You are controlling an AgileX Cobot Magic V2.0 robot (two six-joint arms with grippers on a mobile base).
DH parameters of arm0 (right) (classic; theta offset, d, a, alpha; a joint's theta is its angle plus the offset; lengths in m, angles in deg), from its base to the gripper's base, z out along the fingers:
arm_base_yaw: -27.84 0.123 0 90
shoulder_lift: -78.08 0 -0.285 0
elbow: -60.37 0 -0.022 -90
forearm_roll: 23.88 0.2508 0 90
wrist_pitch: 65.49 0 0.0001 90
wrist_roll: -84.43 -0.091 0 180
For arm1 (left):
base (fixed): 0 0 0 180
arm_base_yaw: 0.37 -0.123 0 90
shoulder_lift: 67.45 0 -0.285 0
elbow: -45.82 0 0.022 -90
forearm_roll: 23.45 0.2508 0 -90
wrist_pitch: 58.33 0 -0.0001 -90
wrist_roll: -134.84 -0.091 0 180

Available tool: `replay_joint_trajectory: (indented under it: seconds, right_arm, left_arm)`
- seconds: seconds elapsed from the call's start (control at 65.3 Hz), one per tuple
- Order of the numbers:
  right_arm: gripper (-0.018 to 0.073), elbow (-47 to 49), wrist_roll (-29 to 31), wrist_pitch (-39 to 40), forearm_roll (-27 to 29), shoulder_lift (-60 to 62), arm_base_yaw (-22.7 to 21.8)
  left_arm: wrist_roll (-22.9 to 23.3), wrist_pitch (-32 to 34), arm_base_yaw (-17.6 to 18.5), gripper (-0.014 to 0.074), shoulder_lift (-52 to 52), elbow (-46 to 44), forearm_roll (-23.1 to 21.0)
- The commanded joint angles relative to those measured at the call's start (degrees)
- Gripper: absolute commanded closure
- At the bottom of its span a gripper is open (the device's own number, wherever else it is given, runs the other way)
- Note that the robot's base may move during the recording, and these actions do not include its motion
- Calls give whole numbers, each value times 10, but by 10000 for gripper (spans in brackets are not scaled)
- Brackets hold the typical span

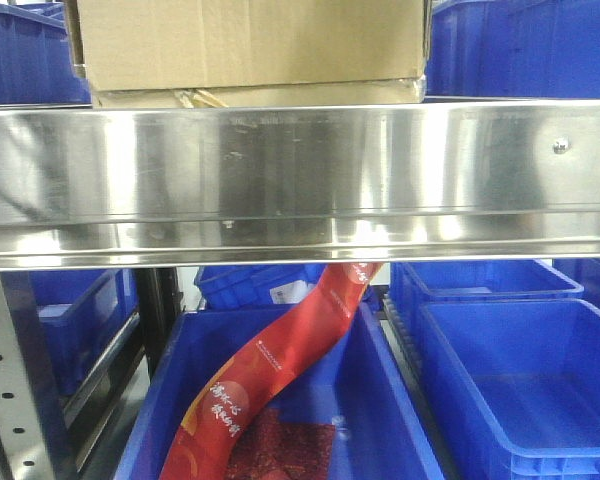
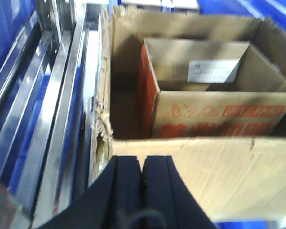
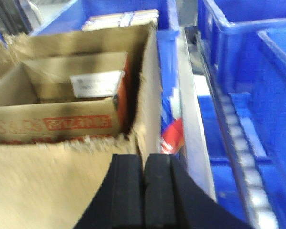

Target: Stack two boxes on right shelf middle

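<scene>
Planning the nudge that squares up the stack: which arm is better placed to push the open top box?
Neither clearly. The left pincer sits shut over the large box's left front corner, the right pincer shut over its right front corner. Both hover equally near; using both seems sensible.

The large brown cardboard box (image 1: 250,40) sits slightly askew on a flatter cardboard box (image 1: 260,96), both resting on the shiny steel shelf board (image 1: 300,170). Its open top holds what seems an orange-printed inner carton (image 2: 214,112).
</scene>
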Motion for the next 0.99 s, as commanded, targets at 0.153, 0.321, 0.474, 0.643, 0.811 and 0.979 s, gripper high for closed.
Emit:
replay_joint_trajectory:
  seconds: [0.153,0.321,0.474,0.643,0.811,0.979]
  right_arm:
    - [720,-80,92,48,-1,70,-9]
    - [720,-238,90,183,0,158,-9]
    - [720,-350,22,214,0,232,-28]
    - [720,-457,15,267,0,308,-83]
    - [720,-553,15,288,0,390,-142]
    - [720,-627,15,313,0,484,-167]
  left_arm:
    - [-156,72,-3,707,-77,90,-103]
    - [-155,224,-3,707,-183,271,-161]
    - [-121,347,-3,707,-292,449,-173]
    - [-108,428,-3,707,-389,597,-173]
    - [-108,434,-3,707,-452,700,-173]
    - [-108,429,-3,707,-504,758,-173]
